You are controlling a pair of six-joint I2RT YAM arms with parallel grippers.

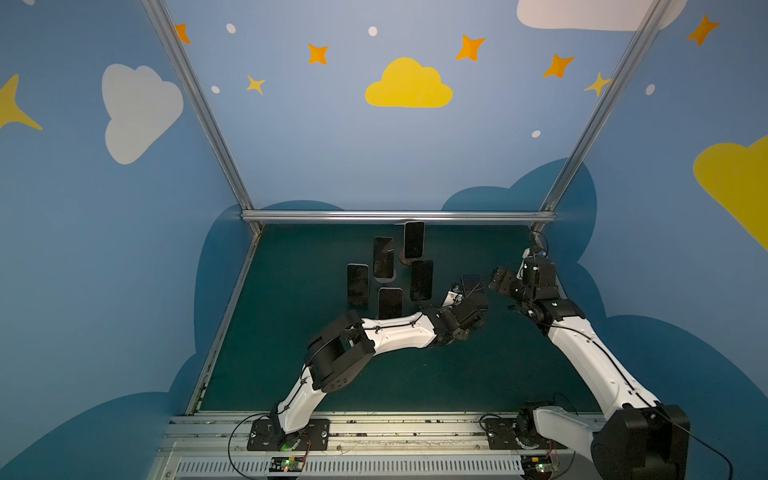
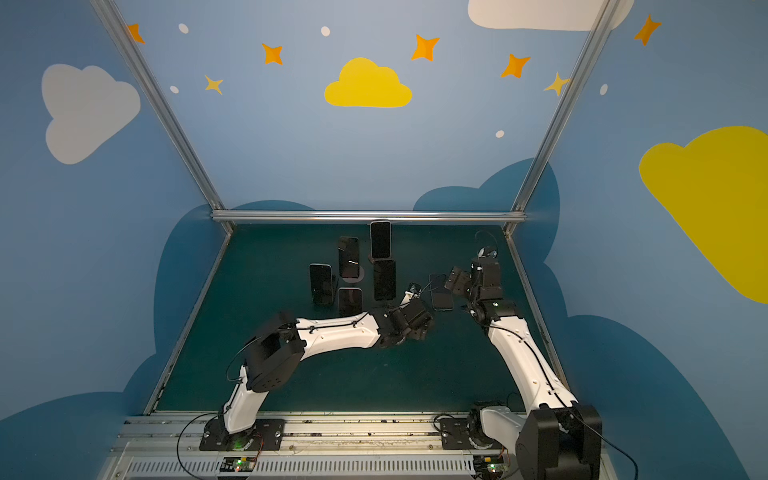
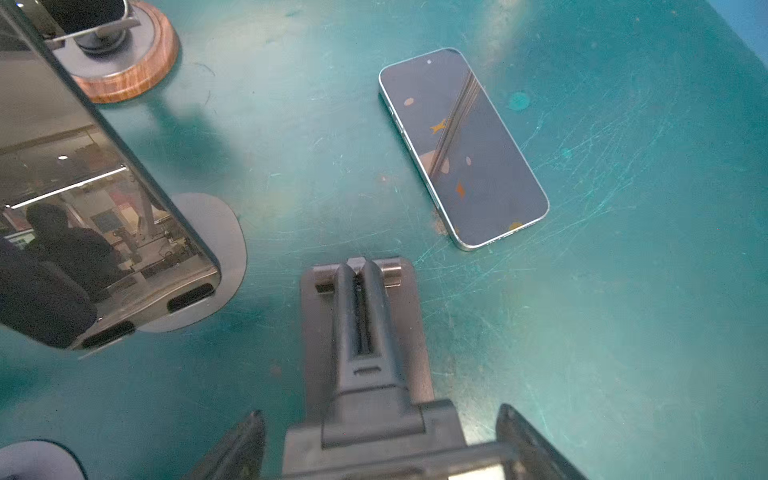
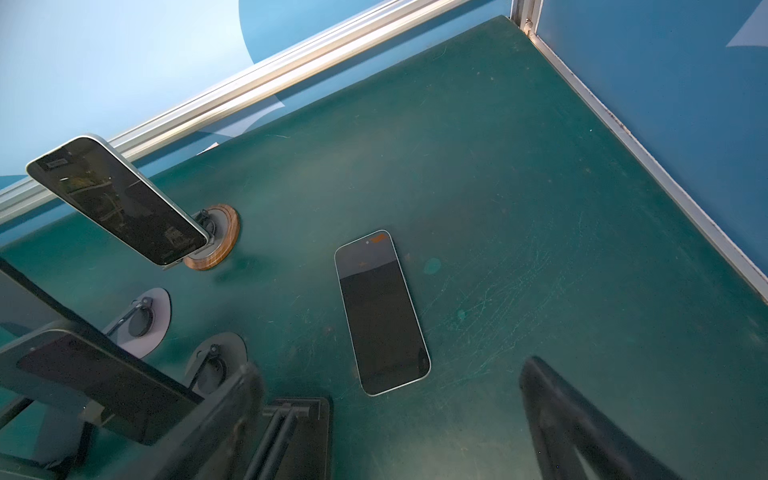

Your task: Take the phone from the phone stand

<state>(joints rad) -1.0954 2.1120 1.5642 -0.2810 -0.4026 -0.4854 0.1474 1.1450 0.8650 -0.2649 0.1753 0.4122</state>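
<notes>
Looking through the left wrist camera, I see the phone (image 3: 463,149) lying flat, screen up, on the green tabletop (image 3: 623,291) toward its right edge, apart from the black stand (image 3: 361,332). My left fingers (image 3: 249,440) sit apart on either side of that stand's base. My right fingers (image 4: 557,399) are spread wide and empty near the phone. Other phones (image 2: 348,257) lean on stands toward the far edge, one on a wooden base (image 4: 220,245). I cannot read any writing on them.
</notes>
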